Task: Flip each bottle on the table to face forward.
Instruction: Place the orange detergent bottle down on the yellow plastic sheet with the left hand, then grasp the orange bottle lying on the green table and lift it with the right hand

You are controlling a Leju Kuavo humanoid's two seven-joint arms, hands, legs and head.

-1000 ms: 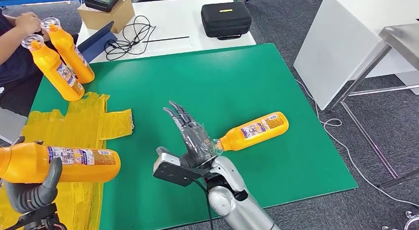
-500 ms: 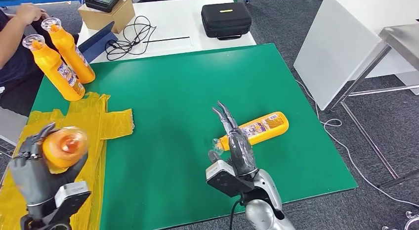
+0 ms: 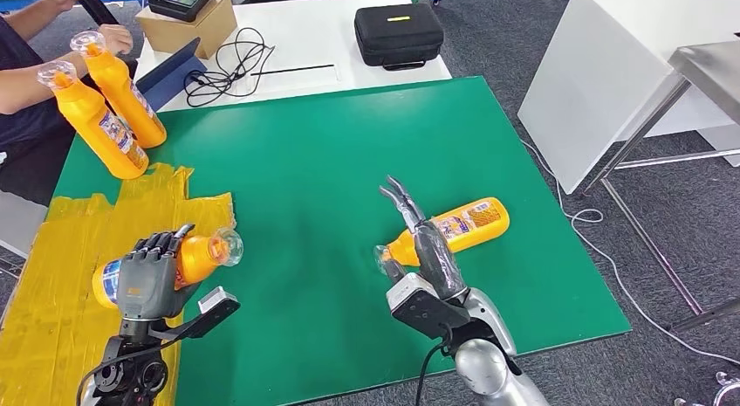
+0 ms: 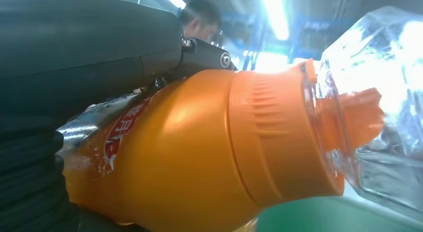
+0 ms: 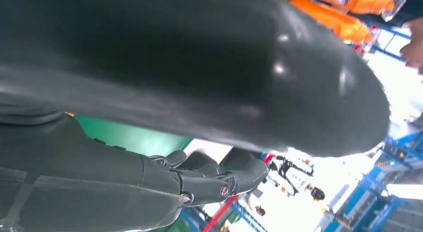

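1. The left arm comes in from below at the lower left, its wrist bent upward.
2. The left hand (image 3: 150,271) is raised above the table (image 3: 305,161), fingers (image 3: 161,244) wrapped around a bottle (image 3: 199,253) whose capped end points right; the left wrist view shows the same grip up close (image 4: 75,92).
3. The right arm rises from the bottom centre-right.
4. The right hand (image 3: 428,249) stands edge-on, fingers (image 3: 400,196) extended and apart, beside the neck of a lying bottle (image 3: 454,225); whether they touch is unclear.

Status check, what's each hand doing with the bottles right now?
Left robot hand grips orange bottle. Right robot hand open beside lying bottle. Nothing blocking.
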